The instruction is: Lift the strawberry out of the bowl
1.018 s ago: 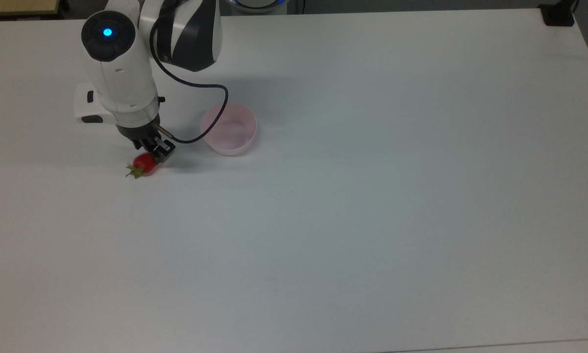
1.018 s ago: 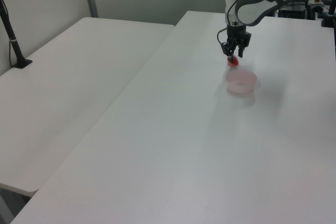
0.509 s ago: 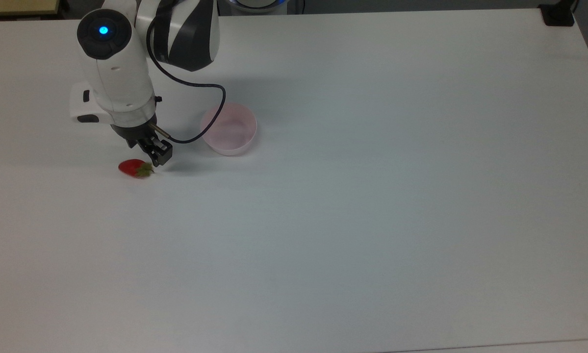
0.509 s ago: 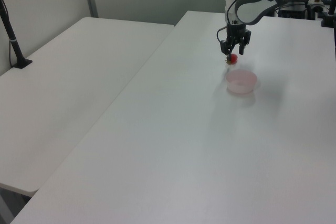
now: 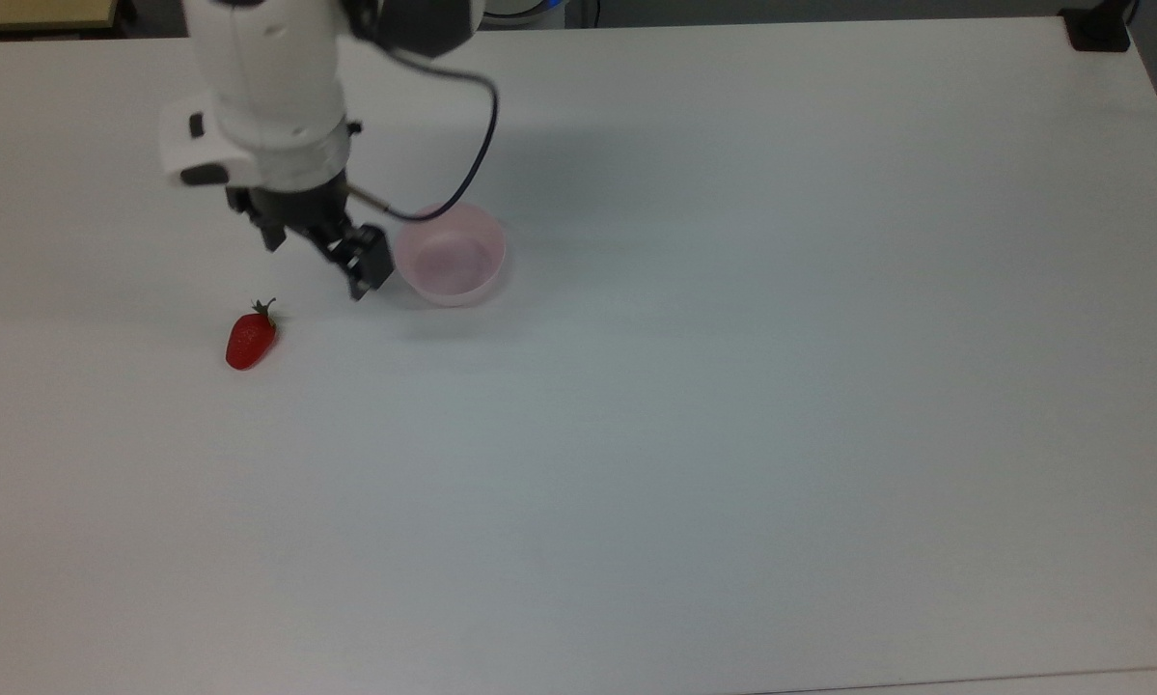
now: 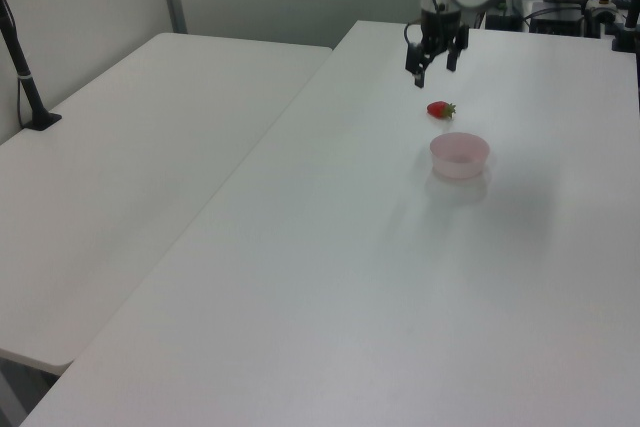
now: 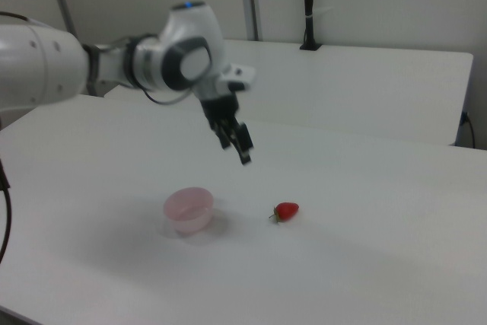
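Observation:
The red strawberry [image 5: 250, 338] lies on its side on the white table [image 5: 694, 405], outside the bowl, with its green cap pointing to the top view's top. It also lies bare on the table in the left view [image 6: 440, 109] and the right view [image 7: 286, 211]. The pale pink bowl [image 5: 450, 256] [image 6: 459, 154] [image 7: 188, 210] stands upright with nothing in it, to the top view's right of the berry. My gripper [image 5: 322, 253] [image 6: 432, 59] [image 7: 234, 144] hangs open and holds nothing, raised above the table between berry and bowl.
A black cable [image 5: 472, 164] loops from the wrist over the bowl's far rim. A second white table [image 6: 140, 157] with a black post [image 6: 20, 57] stands at the left view's left. A black mount [image 5: 1097, 29] sits at the top view's top right corner.
The gripper let go of the strawberry, rose and shifted toward the top view's right, nearer the bowl. The strawberry turned on the table and came to rest slightly lower left.

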